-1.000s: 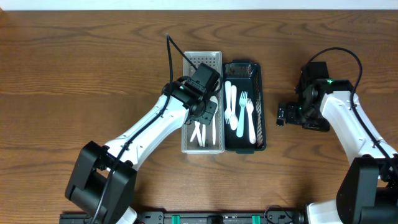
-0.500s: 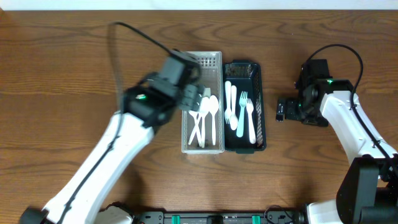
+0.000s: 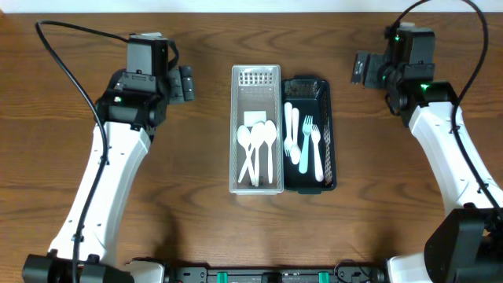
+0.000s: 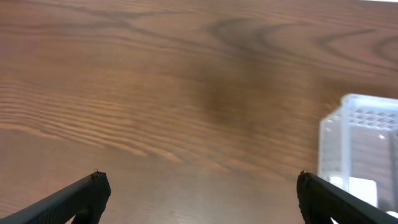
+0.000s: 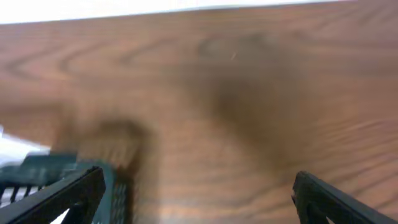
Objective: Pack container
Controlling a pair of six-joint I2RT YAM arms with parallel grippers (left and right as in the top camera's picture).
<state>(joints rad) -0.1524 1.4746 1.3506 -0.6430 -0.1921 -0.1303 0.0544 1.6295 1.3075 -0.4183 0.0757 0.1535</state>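
Now we hang clear: white tray point(image 3: 256, 77) inboard of our left jaws, dark tray point(image 3: 305, 86) inboard of our right jaws, long axes fore-and-aft; both pairs gape wide, empty.

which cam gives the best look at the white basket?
Overhead: the whole white basket shows from above, spoons lying inside. Left wrist catches only one upper corner at its right edge. Right wrist is blurred; only the dark basket's end is recognisable there.
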